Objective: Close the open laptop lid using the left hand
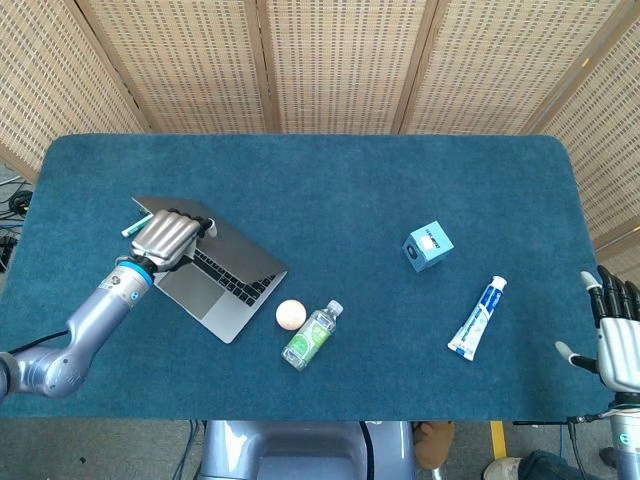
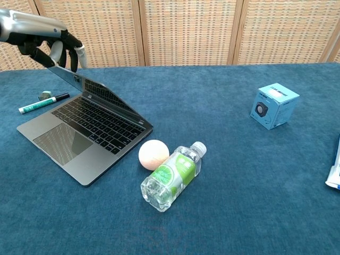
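Note:
The grey laptop lies at the left of the blue table, its lid tilted low over the keyboard. My left hand is at the lid's top edge, fingers curled over it; in the chest view this hand sits on the raised lid edge. My right hand hangs off the table's near right corner, fingers spread, holding nothing. It does not show in the chest view.
A green marker lies just left of the laptop. An orange ball and a lying bottle sit by the laptop's right corner. A blue cube and a toothpaste tube lie to the right.

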### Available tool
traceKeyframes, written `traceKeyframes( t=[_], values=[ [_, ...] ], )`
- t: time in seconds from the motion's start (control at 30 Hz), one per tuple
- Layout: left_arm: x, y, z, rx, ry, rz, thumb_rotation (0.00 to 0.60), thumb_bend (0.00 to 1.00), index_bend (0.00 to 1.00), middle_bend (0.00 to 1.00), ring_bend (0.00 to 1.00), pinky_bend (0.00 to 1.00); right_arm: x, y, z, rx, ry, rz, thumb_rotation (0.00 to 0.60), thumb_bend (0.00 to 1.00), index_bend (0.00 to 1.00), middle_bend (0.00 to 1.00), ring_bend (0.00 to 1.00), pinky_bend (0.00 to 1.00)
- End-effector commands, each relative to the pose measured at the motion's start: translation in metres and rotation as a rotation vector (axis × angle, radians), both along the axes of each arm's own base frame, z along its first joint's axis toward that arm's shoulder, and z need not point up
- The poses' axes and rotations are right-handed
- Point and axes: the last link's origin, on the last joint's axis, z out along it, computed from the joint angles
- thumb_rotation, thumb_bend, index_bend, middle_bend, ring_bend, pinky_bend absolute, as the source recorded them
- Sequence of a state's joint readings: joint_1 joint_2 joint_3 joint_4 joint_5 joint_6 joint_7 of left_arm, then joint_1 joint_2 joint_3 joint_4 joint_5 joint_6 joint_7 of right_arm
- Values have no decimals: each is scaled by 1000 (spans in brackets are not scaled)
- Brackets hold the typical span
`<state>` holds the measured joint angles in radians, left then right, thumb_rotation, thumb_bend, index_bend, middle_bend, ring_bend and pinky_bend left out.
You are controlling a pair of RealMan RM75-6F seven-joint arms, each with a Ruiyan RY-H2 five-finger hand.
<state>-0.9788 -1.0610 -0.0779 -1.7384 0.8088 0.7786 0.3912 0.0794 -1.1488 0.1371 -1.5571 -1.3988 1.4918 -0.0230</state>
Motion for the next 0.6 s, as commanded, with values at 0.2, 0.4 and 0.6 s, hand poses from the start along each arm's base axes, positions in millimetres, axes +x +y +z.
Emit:
traceKeyframes(
  t=[0.2,0.4,0.6],
  values=[
    [-44,-10,-12,9,-105,-8,600,1000,323,386,368,296,1,1,-1,3,1,3,600,0,0,0,0,0],
    [-64,-13,-25,16,-184,-31,600,1000,323,386,365,296,1,1,-1,5,1,4,600,0,0,0,0,0],
    [-78,-19,-37,21,-251,-53,600,1000,323,386,364,296,1,1,-1,2,1,3,600,0,0,0,0,0]
  ],
)
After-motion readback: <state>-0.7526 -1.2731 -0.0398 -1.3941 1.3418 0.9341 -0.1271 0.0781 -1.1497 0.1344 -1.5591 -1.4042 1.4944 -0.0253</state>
